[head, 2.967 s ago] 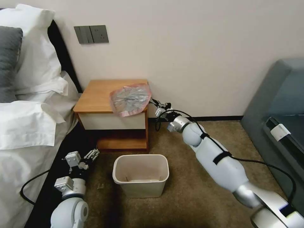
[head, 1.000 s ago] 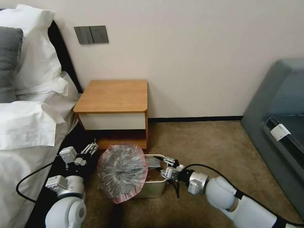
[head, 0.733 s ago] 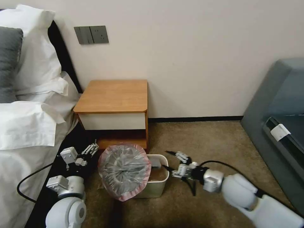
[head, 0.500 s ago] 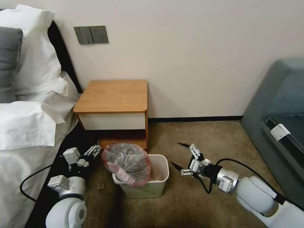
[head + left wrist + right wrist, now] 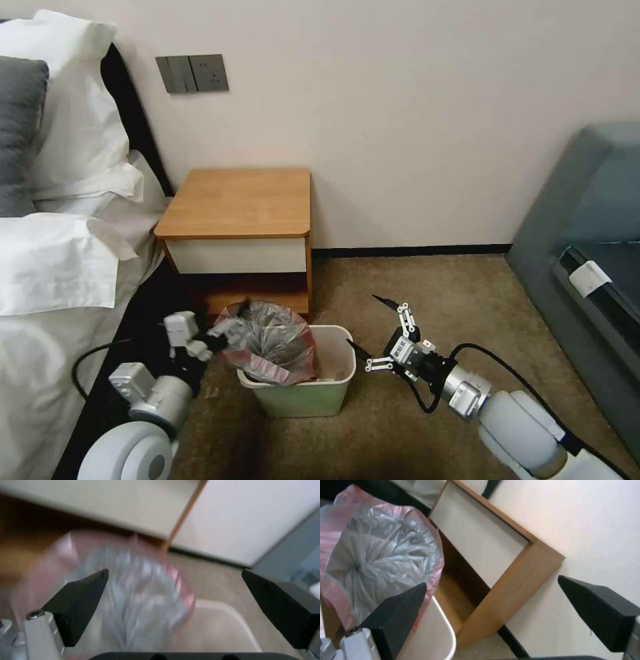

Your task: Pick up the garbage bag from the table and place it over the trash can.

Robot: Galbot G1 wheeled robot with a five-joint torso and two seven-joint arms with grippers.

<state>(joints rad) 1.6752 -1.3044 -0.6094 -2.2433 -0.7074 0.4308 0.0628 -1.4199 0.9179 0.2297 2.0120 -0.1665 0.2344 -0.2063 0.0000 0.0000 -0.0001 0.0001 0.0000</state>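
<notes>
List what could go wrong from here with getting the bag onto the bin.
1. The garbage bag sits bunched on the left side of the trash can, unstretched; it may slide off onto the carpet.
2. The left gripper has its jaws open at the bag and could push it off the rim.
3. The right gripper, open beside the bin, may nudge it.

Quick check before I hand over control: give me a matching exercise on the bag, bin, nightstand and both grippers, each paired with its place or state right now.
Column one:
1. bag
2. bin
3. nightstand
4. right gripper
5. left gripper

Column two:
A. open, on the carpet side of the bin, holding nothing
B. open, at the bag's bed-side edge
C. bunched over the bin's left rim, not spread around it
D. top bare, against the wall
E. on the carpet before the nightstand

Pairs: 1-C, 2-E, 3-D, 4-A, 5-B
</notes>
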